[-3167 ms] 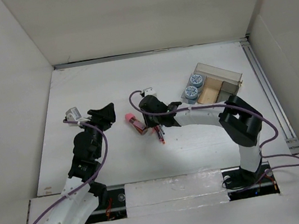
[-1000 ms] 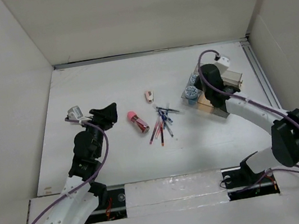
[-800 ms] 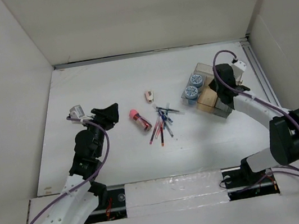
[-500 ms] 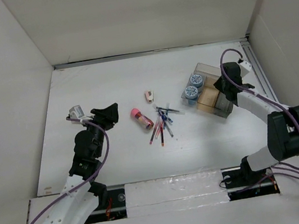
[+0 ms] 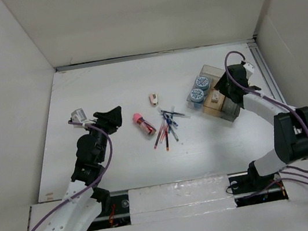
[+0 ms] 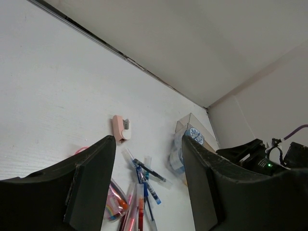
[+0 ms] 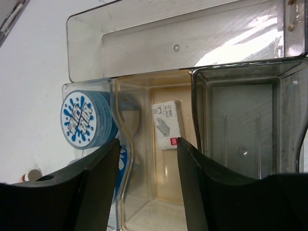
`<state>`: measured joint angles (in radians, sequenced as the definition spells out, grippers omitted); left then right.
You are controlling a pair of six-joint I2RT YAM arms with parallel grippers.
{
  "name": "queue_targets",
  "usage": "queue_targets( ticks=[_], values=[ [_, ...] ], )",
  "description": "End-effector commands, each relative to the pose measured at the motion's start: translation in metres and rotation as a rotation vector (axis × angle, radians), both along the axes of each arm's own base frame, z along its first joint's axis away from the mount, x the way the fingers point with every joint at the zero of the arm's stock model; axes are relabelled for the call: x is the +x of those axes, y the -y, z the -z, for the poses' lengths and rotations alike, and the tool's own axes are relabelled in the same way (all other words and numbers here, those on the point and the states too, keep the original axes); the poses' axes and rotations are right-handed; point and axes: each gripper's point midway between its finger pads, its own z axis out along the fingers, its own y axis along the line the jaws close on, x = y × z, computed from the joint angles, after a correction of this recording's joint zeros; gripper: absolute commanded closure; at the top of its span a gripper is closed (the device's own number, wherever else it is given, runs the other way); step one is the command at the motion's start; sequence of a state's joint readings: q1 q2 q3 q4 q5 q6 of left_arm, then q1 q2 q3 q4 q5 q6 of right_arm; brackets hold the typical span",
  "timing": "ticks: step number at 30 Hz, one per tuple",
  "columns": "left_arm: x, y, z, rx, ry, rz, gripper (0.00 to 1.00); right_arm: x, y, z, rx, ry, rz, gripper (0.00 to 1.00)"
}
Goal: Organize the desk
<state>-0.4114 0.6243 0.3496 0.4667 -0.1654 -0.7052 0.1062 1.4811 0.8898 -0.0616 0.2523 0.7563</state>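
Observation:
The white desk [image 5: 108, 87] carries a heap of several pens [image 5: 166, 126], a pink tube [image 5: 143, 123] and a small pink stapler [image 5: 153, 98]. A clear compartment tray [image 5: 230, 83] stands at the far right with two round blue tubs. My right gripper [image 5: 224, 88] is open and empty over the tray; a small white staple box [image 7: 166, 124] lies in the middle compartment below it. My left gripper [image 5: 109, 117] is open and empty, left of the pens [image 6: 144, 180], above the desk.
A metal rail [image 5: 274, 96] runs along the desk's right edge. White walls enclose the desk on three sides. The tray's right compartment [image 7: 245, 130] and back compartment [image 7: 192, 43] hold nothing.
My right arm left the pen heap and swung right to the tray. The staple box now lies in the tray's middle compartment and my right gripper is open. The left arm barely moved.

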Motion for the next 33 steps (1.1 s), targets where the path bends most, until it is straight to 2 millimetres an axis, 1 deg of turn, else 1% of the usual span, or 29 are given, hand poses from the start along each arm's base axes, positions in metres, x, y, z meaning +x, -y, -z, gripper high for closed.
queue_targets(
  ticks=[1, 2, 3, 4, 5, 6, 7, 8, 9, 10, 11, 12, 14, 15, 16, 17, 18, 20, 21, 22, 24, 25, 26, 27, 28, 29, 30, 31, 33],
  values=[
    [-0.002, 0.0, -0.019, -0.025, 0.063, 0.004, 0.47, 0.014, -0.021, -0.052, 0.014, 0.14, -0.067, 0.44],
    [-0.002, -0.001, -0.019, -0.022, 0.064, -0.001, 0.47, 0.015, -0.029, -0.056, 0.018, 0.148, -0.088, 0.46],
    [-0.001, -0.001, -0.019, -0.022, 0.062, -0.004, 0.47, 0.015, -0.036, -0.059, 0.015, 0.152, -0.11, 0.57],
    [-0.001, -0.001, -0.018, -0.019, 0.055, -0.006, 0.47, 0.017, -0.056, -0.069, 0.011, 0.174, -0.164, 0.67],
    [-0.002, -0.001, -0.019, -0.02, 0.06, -0.001, 0.47, 0.019, -0.068, -0.07, 0.001, 0.178, -0.202, 0.77],
    [-0.002, 0.0, -0.018, -0.019, 0.059, 0.003, 0.47, 0.02, -0.081, -0.071, -0.023, 0.183, -0.247, 1.0],
    [-0.002, 0.0, -0.019, -0.022, 0.064, 0.002, 0.47, 0.02, -0.094, -0.072, -0.037, 0.18, -0.282, 1.0],
    [-0.001, 0.0, -0.018, -0.02, 0.061, -0.001, 0.47, 0.024, -0.121, -0.073, -0.069, 0.18, -0.357, 1.0],
    [0.0, -0.001, -0.017, -0.016, 0.051, -0.007, 0.47, 0.031, -0.144, -0.067, -0.115, 0.16, -0.397, 0.96],
    [0.0, -0.001, -0.016, -0.012, 0.048, -0.007, 0.47, 0.031, -0.144, -0.067, -0.116, 0.16, -0.397, 0.96],
    [0.0, -0.001, -0.018, -0.014, 0.052, -0.004, 0.47, 0.042, -0.169, -0.064, -0.138, 0.145, -0.432, 0.86],
    [-0.001, -0.001, -0.018, -0.014, 0.053, -0.003, 0.47, 0.044, -0.172, -0.054, -0.177, 0.096, -0.43, 0.62],
    [-0.001, -0.002, -0.017, -0.018, 0.065, -0.008, 0.47, 0.054, -0.185, -0.048, -0.22, 0.068, -0.437, 0.37],
    [0.0, -0.003, -0.017, -0.017, 0.06, -0.014, 0.47, 0.065, -0.196, -0.045, -0.252, 0.069, -0.457, 0.26],
    [0.001, -0.003, -0.014, -0.01, 0.046, -0.018, 0.47, 0.067, -0.209, -0.046, -0.26, 0.076, -0.494, 0.24],
    [0.001, -0.003, -0.016, -0.009, 0.046, -0.017, 0.47, 0.073, -0.214, -0.045, -0.267, 0.075, -0.511, 0.24],
    [0.0, -0.002, -0.015, -0.009, 0.046, -0.014, 0.47, 0.078, -0.225, -0.043, -0.276, 0.057, -0.528, 0.23],
    [0.001, -0.003, -0.015, -0.013, 0.053, -0.02, 0.47, 0.076, -0.243, -0.039, -0.283, 0.038, -0.575, 0.22],
    [0.002, -0.005, -0.014, -0.012, 0.05, -0.032, 0.47, 0.073, -0.25, -0.034, -0.284, 0.021, -0.608, 0.22],
    [0.002, -0.006, -0.012, -0.008, 0.039, -0.037, 0.47, 0.067, -0.263, -0.025, -0.288, 0.01, -0.642, 0.22],
    [0.001, -0.006, -0.014, -0.006, 0.04, -0.034, 0.47, 0.06, -0.275, -0.012, -0.291, -0.01, -0.685, 0.22],
    [0.0, -0.006, -0.018, -0.016, 0.057, -0.034, 0.47, 0.054, -0.283, 0.002, -0.29, -0.035, -0.711, 0.23],
    [0.0, -0.006, -0.015, -0.018, 0.058, -0.031, 0.47, 0.053, -0.284, 0.009, -0.286, -0.049, -0.723, 0.23],
    [0.0, -0.006, -0.015, -0.016, 0.058, -0.034, 0.47, 0.047, -0.291, 0.015, -0.275, -0.068, -0.748, 0.23],
    [0.001, -0.006, -0.012, -0.013, 0.048, -0.034, 0.47, 0.046, -0.292, 0.023, -0.274, -0.084, -0.754, 0.23],
    [0.002, -0.005, -0.015, -0.013, 0.045, -0.032, 0.47, 0.044, -0.299, 0.032, -0.274, -0.095, -0.771, 0.23],
    [0.002, -0.004, -0.014, -0.012, 0.043, -0.024, 0.47, 0.044, -0.301, 0.037, -0.271, -0.102, -0.78, 0.23],
    [0.002, -0.003, -0.015, -0.011, 0.046, -0.02, 0.47, 0.042, -0.309, 0.041, -0.272, -0.102, -0.798, 0.23],
    [0.001, -0.003, -0.013, -0.015, 0.048, -0.019, 0.47, 0.045, -0.314, 0.056, -0.269, -0.12, -0.809, 0.23]
  ],
)
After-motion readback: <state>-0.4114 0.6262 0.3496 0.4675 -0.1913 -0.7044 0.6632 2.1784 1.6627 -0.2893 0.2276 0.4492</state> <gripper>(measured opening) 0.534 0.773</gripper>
